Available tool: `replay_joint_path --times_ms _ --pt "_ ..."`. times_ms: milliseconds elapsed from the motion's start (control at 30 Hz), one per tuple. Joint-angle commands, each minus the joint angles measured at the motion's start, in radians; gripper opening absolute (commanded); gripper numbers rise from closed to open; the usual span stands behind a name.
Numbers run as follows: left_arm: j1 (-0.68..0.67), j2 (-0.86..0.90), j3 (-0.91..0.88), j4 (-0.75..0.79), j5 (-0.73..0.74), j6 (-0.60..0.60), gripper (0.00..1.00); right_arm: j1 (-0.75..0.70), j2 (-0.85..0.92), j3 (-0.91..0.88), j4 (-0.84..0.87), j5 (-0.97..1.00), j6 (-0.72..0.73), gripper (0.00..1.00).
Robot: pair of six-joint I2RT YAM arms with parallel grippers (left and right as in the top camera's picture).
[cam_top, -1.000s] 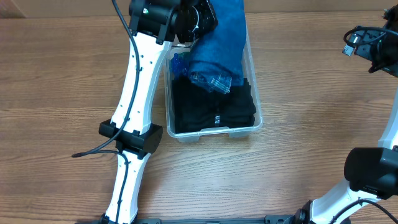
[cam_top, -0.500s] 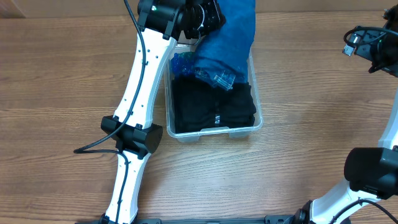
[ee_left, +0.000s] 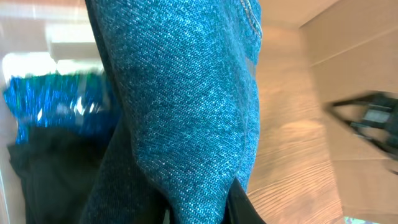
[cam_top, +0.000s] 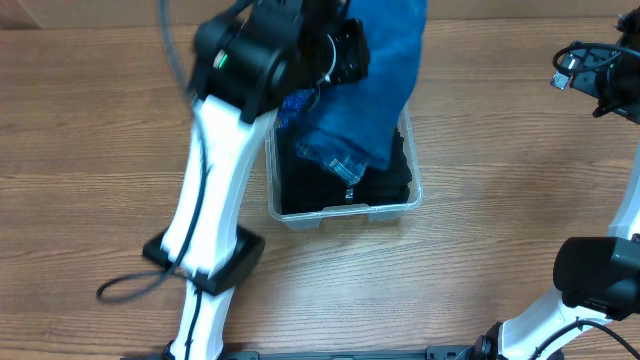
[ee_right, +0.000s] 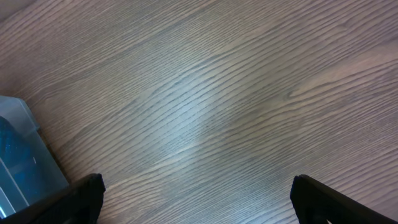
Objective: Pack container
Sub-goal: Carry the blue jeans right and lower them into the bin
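The clear plastic container (cam_top: 398,205) stands mid-table with black clothing (cam_top: 320,185) folded in it. My left gripper (cam_top: 340,45) is shut on blue denim jeans (cam_top: 370,95) and holds them over the container's far end; the lower end of the jeans hangs onto the black clothing. In the left wrist view the jeans (ee_left: 186,93) fill the middle of the frame, with a blue patterned garment (ee_left: 50,106) and black cloth (ee_left: 56,180) below. My right gripper (ee_right: 196,196) is open and empty over bare wood at the far right; the container's corner (ee_right: 22,168) shows at the left edge of its view.
The left arm's white link (cam_top: 215,180) runs along the container's left side, its base and a black cable (cam_top: 130,285) at the front left. The right arm (cam_top: 600,80) stands at the right edge.
My left gripper has risen and moved right with the jeans. The jeans now hang further forward and right, covering more of the container. The right arm has not moved.
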Motion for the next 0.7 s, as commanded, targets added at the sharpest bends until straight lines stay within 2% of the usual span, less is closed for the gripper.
replay_joint_path --times_ms 0,67,133,167,333,467,667 --pt "-0.093 -0.089 0.061 0.041 -0.211 -0.023 0.04 -0.002 -0.013 0.017 0.003 0.003 0.001 1.00" --pt "-0.087 -0.071 0.061 0.074 -0.248 -0.050 0.04 -0.002 -0.013 0.017 0.003 0.003 0.001 1.00" --pt "-0.050 -0.057 0.061 0.129 -0.153 -0.059 0.05 -0.001 -0.013 0.017 0.003 0.003 0.001 1.00" --pt "-0.037 -0.057 0.061 0.137 -0.161 -0.055 0.04 -0.001 -0.013 0.017 0.003 0.003 0.001 1.00" --pt "-0.047 -0.066 0.061 0.085 -0.350 -0.011 0.04 -0.001 -0.014 0.017 0.003 0.003 0.001 1.00" --pt "-0.025 -0.066 0.061 0.042 -0.366 -0.023 0.04 -0.001 -0.013 0.017 0.003 0.003 0.001 1.00" --pt "0.077 -0.072 0.034 0.010 -0.360 -0.029 0.04 -0.001 -0.013 0.017 0.003 0.003 0.001 1.00"
